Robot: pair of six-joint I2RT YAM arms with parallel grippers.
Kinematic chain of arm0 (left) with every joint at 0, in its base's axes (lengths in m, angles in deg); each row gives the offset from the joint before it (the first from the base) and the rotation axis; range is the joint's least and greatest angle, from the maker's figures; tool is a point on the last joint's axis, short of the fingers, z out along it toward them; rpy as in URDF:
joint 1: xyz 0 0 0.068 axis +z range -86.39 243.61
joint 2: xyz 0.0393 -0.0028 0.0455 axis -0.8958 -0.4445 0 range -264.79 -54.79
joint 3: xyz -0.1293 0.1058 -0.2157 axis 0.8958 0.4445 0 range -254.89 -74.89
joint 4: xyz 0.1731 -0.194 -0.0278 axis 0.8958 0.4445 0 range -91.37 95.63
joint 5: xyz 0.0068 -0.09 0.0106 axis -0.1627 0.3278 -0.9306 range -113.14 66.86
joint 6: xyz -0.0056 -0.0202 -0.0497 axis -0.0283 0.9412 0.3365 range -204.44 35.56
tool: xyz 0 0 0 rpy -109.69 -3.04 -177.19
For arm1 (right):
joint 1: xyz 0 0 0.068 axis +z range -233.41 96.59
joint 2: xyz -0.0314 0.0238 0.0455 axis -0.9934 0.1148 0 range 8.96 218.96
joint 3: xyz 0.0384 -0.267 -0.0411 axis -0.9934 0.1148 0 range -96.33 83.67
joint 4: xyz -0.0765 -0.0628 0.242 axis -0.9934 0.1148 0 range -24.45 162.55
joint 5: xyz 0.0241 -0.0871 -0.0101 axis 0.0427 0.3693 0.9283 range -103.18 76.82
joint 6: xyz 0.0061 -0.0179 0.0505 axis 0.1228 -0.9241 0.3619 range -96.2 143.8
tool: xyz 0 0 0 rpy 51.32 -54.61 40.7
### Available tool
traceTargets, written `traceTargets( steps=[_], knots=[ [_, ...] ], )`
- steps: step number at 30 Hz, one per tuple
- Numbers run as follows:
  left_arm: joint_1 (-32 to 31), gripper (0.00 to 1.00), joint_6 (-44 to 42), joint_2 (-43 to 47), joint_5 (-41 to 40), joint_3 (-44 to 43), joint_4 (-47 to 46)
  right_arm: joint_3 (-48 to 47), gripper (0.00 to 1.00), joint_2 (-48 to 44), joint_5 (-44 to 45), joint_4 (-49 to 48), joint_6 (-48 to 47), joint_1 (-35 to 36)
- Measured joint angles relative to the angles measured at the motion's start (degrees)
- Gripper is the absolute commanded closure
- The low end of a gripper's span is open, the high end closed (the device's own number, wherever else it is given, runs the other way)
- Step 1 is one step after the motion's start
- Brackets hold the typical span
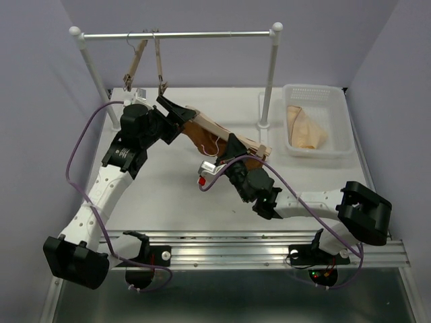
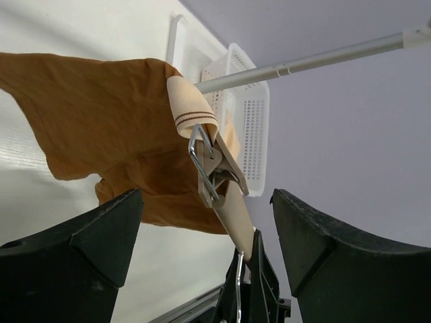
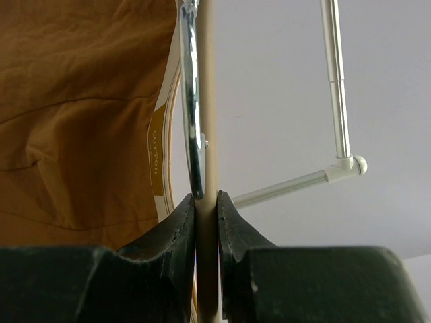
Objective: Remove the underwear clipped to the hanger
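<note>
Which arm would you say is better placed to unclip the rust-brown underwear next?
Left. The open left gripper flanks the beige wire-sprung clip pinching the rust-brown fabric underwear; the right gripper is shut on the slim light-wood hanger, probably steadying it.

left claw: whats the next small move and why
Probably ease the left claw forward and close on the clip: it is open, the clip sits just ahead pinning the underwear, and the right claw clamps the hanger.

Pale lilac walls (image 1: 40, 60), white tabletop (image 1: 168, 210), metal clothes rail (image 1: 202, 34) on white posts (image 1: 271, 74), white basket (image 1: 311, 88) at right
</note>
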Motion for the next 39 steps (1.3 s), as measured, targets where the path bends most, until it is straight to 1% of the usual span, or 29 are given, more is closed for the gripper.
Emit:
traceTargets(
  steps=[5,7,9,10,15,19,24,26,29,36,37,38,39],
  knots=[
    [-0.24,0.25,0.02,-2.03,0.04,-0.02,-0.22,0.0,0.99,0.0,0.37,0.07,-0.39,0.15],
    [-0.24,0.3,0.02,-2.43,0.17,-0.09,-0.26,0.0,0.99,0.0,0.52,0.11,-0.46,0.35],
    [-0.26,0.32,-0.15,-2.89,0.57,-0.33,-0.37,0.0,0.99,0.0,0.59,0.42,-0.61,0.52],
    [-0.26,0.35,-0.2,-3.06,0.74,-0.42,-0.52,0.0,0.99,0.0,0.76,0.81,-0.63,0.59],
    [-0.26,0.37,-0.42,-3.65,1.33,-1.2,-0.63,0.0,0.99,0.35,1.07,1.49,-0.81,0.68],
    [-0.26,0.43,-0.61,-3.76,1.49,-2.21,-0.5,0.0,0.99,0.72,1.18,1.95,-0.81,0.68],
    [-0.24,0.46,-1.03,-4.2,1.51,-2.71,0.22,-0.04,0.99,0.76,1.51,1.92,-0.81,0.68],
    [-0.24,0.49,-1.07,-4.46,1.51,-2.71,0.37,-0.04,0.99,0.79,1.7,1.97,-0.81,0.68],
    [-0.24,0.56,-1.25,-4.96,1.55,-2.91,0.44,-0.04,0.99,0.79,2.01,2.08,-0.79,0.68],
    [-0.24,0.76,-1.01,-5.25,1.55,-2.91,0.44,-0.11,0.99,0.87,2.45,2.62,-0.48,0.68],
    [-0.22,0.84,-1.01,-5.25,1.55,-2.91,0.44,-0.11,0.99,0.87,2.45,2.64,-0.35,0.68],
    [-0.24,0.89,-1.03,-5.25,1.55,-2.91,0.44,-0.11,0.99,0.87,2.45,2.64,-0.33,0.68],
    [-0.22,1.0,-1.03,-5.25,1.55,-2.91,0.44,-0.11,0.99,0.87,2.45,2.64,-0.28,0.68]
  ],
)
